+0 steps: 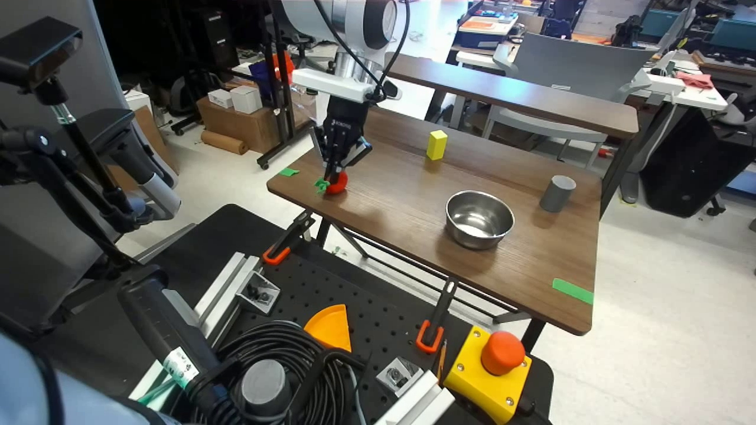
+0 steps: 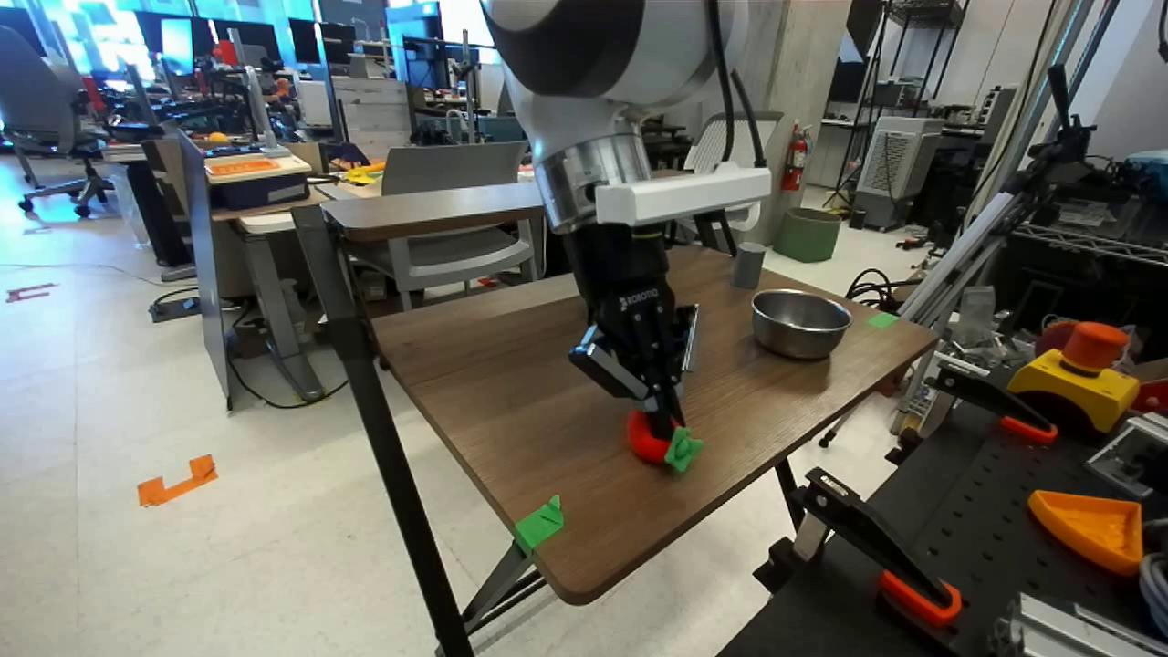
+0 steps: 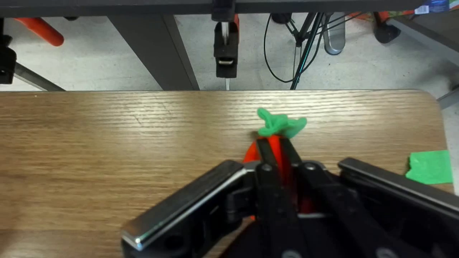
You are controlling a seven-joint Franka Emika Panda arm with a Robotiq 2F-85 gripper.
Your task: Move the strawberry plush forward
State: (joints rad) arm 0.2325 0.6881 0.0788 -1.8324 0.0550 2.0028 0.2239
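- Pinching the strawberry plush [image 2: 644, 444], the gripper [image 3: 275, 141] points down at the table [image 1: 387, 198], its two fingers [image 3: 266, 156] clamped on the red body from both sides; in the wrist view red shows in the slit between them.
- The green top [image 3: 281, 125] pokes out beyond the grip, toward the table's long near edge.
- In both exterior views the plush is right at the tabletop; whether it rests on the wood or hangs just above it, I cannot tell.
- In an exterior view it is at the table's left end, close to the near edge.
- A yellow block [image 1: 436, 146] stands upright to the right of the plush and farther back, well apart from it.
- The metal bowl [image 1: 472, 239] sits upright on the right half, toward the near edge.
- A grey cylinder [image 1: 557, 193] stands on the table to the right of the bowl, a little farther back.
- Green tape marks both ends: one piece [image 1: 289, 172] left of the plush, another piece [image 1: 573, 291] by the near right corner.
- On the near side, a black perforated board [image 1: 360, 295] bears a red button [image 1: 502, 352] on a yellow base [image 1: 481, 386] and, left of that, an orange wedge [image 1: 332, 327] beside coiled cable [image 1: 295, 348].
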